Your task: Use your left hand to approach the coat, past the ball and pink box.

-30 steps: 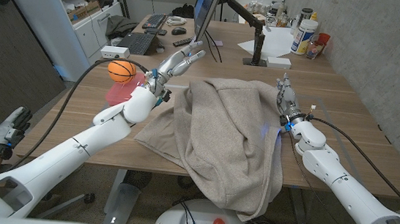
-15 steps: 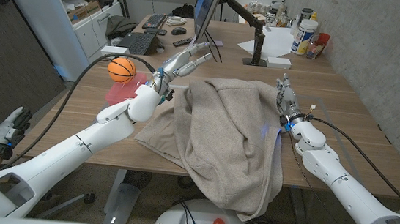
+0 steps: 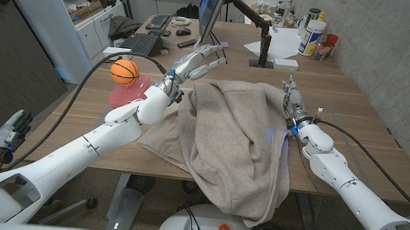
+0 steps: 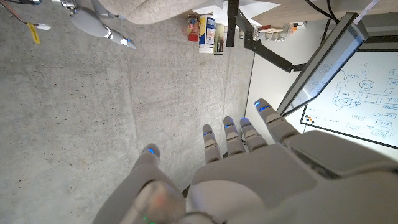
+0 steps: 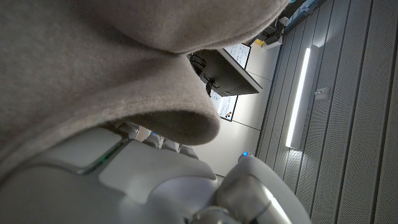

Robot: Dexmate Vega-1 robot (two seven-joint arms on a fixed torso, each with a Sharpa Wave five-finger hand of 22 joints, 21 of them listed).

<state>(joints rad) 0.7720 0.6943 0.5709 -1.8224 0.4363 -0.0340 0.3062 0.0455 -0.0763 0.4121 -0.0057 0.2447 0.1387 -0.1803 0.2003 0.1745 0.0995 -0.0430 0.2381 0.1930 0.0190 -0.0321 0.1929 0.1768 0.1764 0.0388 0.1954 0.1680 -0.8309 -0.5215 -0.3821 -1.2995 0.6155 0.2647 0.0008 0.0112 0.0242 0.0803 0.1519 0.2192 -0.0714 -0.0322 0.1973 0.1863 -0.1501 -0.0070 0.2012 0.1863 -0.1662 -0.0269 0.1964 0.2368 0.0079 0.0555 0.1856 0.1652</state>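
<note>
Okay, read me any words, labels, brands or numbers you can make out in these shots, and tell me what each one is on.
No text reads clearly.
Whiteboard: handwritten diagrams and notes, too small to read.
Containers at the table's far end: labels too blurred to read.
Basketball, coat: no visible text.

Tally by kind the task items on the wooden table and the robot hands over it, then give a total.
Coat: 1
Ball: 1
Pink box: 1
Robot hand: 2, left robot hand and right robot hand
Total: 5
</note>
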